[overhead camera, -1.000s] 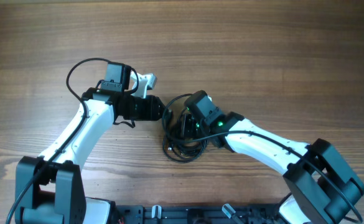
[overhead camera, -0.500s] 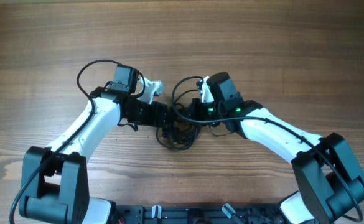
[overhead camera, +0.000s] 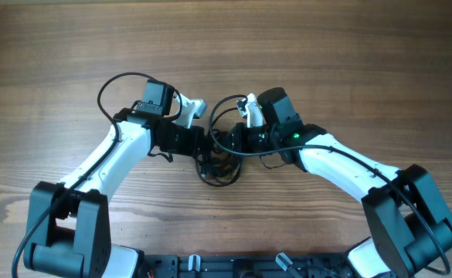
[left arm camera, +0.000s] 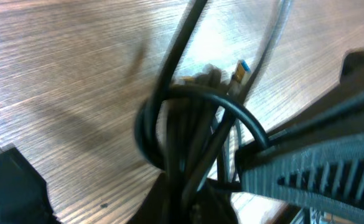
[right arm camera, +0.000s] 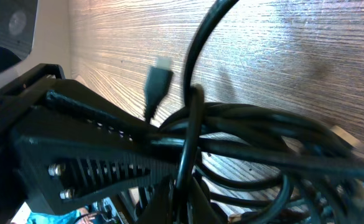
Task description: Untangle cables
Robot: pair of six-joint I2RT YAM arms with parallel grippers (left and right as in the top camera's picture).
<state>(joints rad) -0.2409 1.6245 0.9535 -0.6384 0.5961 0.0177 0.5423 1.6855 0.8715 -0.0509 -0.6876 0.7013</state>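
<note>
Wooden table (overhead camera: 349, 46) lies under the cables (overhead camera: 216, 161), whose tangle runs lengthwise across the gap between the claws. Tip to tip, the left gripper (overhead camera: 209, 144) and the right gripper (overhead camera: 232, 142) both pinch tight on it, and one plug (left arm camera: 241, 67) points away from the left claw

No legible text, label, brand mark, number or sign appears in any view. Surfaces checked: cables (overhead camera: 224, 171), left gripper (overhead camera: 208, 145), right gripper (overhead camera: 232, 140), table (overhead camera: 349, 54). Both wrist views are blurred at close range, so no marking on these parts can be made out.
</note>
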